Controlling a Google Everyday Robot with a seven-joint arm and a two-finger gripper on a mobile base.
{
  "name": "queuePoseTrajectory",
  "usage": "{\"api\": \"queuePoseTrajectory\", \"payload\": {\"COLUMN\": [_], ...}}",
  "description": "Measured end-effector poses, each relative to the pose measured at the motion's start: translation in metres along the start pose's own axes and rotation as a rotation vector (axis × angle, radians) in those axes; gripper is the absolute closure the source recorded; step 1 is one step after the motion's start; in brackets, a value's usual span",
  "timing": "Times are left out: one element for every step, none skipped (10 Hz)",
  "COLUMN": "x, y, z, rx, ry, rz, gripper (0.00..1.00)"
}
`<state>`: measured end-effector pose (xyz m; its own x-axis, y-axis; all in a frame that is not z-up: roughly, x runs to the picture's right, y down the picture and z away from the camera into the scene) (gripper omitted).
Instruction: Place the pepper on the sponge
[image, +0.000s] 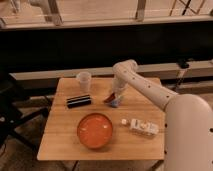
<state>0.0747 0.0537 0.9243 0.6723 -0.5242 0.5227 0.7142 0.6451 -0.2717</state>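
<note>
pepper (109, 99): dark red, tilted, at the left edge of the sponge (116, 103), just past table centre toward 12 o'clock. gripper (115, 95): low over both, at the pepper's upper end; its grip cannot be told. around the pepper: black striped bar (79, 101) at 9 o'clock, cup (84, 80) at 10, orange bowl (94, 131) at 7, white bottle (141, 126) at 4. table (142, 109): open wood at 3 o'clock, out to the right edge.
</note>
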Motion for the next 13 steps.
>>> {"api": "queuePoseTrajectory", "payload": {"x": [0.002, 0.002, 0.002, 0.002, 0.003, 0.003, 0.002, 0.001, 0.0, 0.0, 0.0, 0.0, 0.001], "y": [0.0, -0.001, -0.002, -0.003, -0.003, -0.004, -0.006, -0.006, -0.006, -0.004, -0.003, -0.002, 0.0], "z": [0.0, 0.001, 0.002, 0.003, 0.004, 0.005, 0.007, 0.01, 0.013, 0.014, 0.015, 0.016, 0.016], "rx": [0.002, 0.004, 0.005, 0.006, 0.004, 0.004, 0.005, 0.0, 0.0, -0.001, 0.0, 0.004, 0.007], "ry": [-0.001, -0.003, -0.004, -0.006, -0.007, -0.009, -0.013, -0.019, -0.025, -0.029, -0.031, -0.033, -0.034], "rz": [0.002, 0.001, -0.001, -0.003, -0.004, -0.004, -0.005, -0.006, -0.008, -0.009, -0.01, -0.009, -0.01], "gripper": [0.97, 0.97, 0.97, 0.97, 0.97, 0.95, 0.87, 0.77, 0.67, 0.57, 0.47, 0.36, 0.26]}}
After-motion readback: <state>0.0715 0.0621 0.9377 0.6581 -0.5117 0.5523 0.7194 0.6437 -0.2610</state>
